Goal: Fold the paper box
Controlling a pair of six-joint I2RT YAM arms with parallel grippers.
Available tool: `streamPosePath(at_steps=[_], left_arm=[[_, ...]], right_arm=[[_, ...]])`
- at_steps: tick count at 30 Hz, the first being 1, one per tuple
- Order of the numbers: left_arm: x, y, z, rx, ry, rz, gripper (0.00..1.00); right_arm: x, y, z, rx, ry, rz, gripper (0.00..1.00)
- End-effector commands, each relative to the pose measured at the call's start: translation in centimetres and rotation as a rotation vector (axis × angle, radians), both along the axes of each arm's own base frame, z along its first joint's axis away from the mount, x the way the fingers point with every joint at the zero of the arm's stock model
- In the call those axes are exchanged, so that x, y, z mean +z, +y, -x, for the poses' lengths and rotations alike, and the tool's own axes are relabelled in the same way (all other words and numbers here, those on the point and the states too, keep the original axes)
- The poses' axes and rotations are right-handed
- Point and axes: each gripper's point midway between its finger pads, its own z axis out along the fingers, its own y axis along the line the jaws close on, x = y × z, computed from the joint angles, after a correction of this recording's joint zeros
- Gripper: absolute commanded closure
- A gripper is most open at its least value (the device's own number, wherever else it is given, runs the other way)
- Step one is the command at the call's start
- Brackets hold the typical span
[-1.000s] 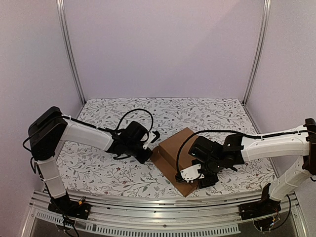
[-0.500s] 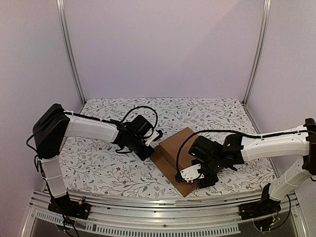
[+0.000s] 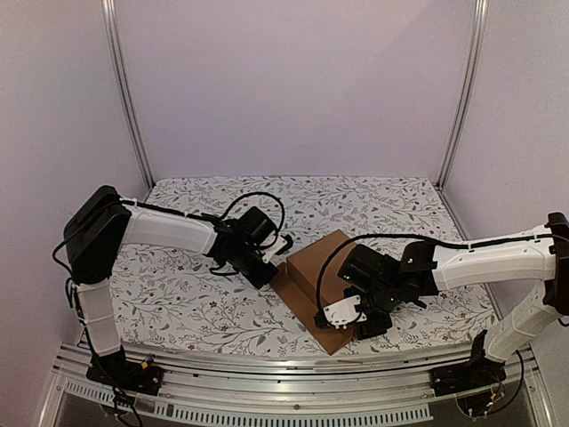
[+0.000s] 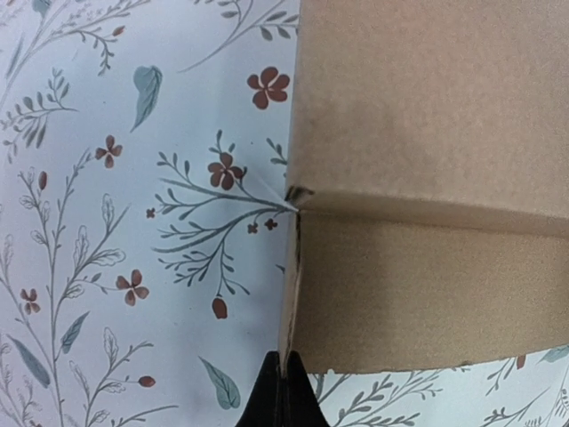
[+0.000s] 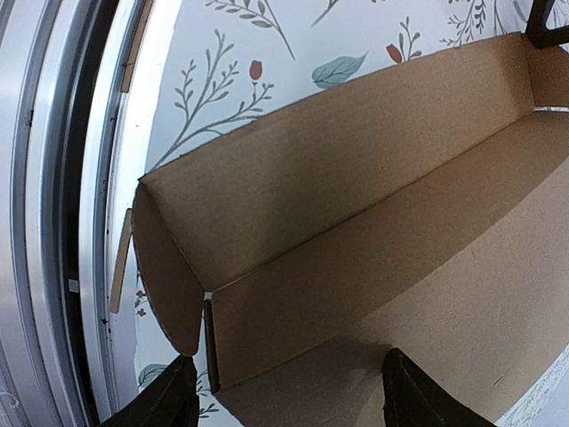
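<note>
The paper box [image 3: 322, 283] is a brown cardboard mailer lying partly folded on the floral table, one corner pointing away. In the left wrist view its side wall [image 4: 427, 302] and top panel fill the right half. My left gripper [image 3: 278, 253] is at the box's left corner, its jaws closed [image 4: 284, 396] on the thin edge of a side flap [image 4: 292, 294]. My right gripper [image 3: 349, 313] hovers open over the box's near end. In the right wrist view its fingers [image 5: 178, 396] spread wide above the open inside of the box [image 5: 356, 258], where an end flap [image 5: 164, 276] stands up.
The floral tablecloth [image 3: 178, 302] surrounds the box. A metal rail [image 3: 267, 391] runs along the near table edge, close to the box's near corner, and also shows in the right wrist view [image 5: 53, 196]. Upright frame posts [image 3: 124, 89] stand at the back corners.
My left gripper turned slightly at the box's left corner and still sits at the flap edge. The right gripper and the box have barely moved.
</note>
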Motion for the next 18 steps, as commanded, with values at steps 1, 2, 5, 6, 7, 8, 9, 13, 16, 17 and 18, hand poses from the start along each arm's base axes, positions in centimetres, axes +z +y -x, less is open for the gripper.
streamPosePath(at_steps=[1,2,5,6,7,8,9,13,16,17,18], left_arm=[[-1.0,0.2,-0.4,0.013,0.027,0.003,1.00],[-0.8,0.0,-0.4,0.011,0.028,0.011,1.00],[0.2,-0.4,-0.6,0.007,0.019,0.033,1.00],[0.5,-0.6,-0.8,0.005,0.015,0.035,1.00],[0.8,-0.6,-0.8,0.003,0.015,0.035,1.00],[1.1,-0.8,-0.9,0.001,0.013,0.035,1.00],[1.4,-0.8,-1.0,-0.002,0.012,0.034,1.00],[2.1,-1.2,-1.3,-0.015,0.012,0.027,1.00],[2.6,-1.5,-1.4,-0.023,0.020,0.025,1.00],[2.8,-1.6,-1.4,-0.025,0.023,0.024,1.00],[2.9,-1.7,-1.4,-0.026,0.026,0.022,1.00]], right_arm=[[-2.8,-1.5,2.8,0.036,0.146,0.086,0.30],[-2.8,-1.5,2.8,0.037,0.146,0.087,0.31],[-2.7,-1.4,2.8,0.038,0.145,0.085,0.30],[-2.7,-1.4,2.8,0.037,0.145,0.084,0.30],[-2.7,-1.4,2.7,0.036,0.144,0.083,0.30],[-2.7,-1.4,2.7,0.035,0.144,0.082,0.30],[-2.7,-1.4,2.8,0.037,0.145,0.084,0.30],[-2.8,-1.4,2.8,0.038,0.146,0.085,0.30],[-2.8,-1.4,2.8,0.039,0.149,0.085,0.30],[-2.8,-1.4,2.9,0.042,0.151,0.083,0.30],[-2.8,-1.3,2.9,0.043,0.153,0.082,0.30]])
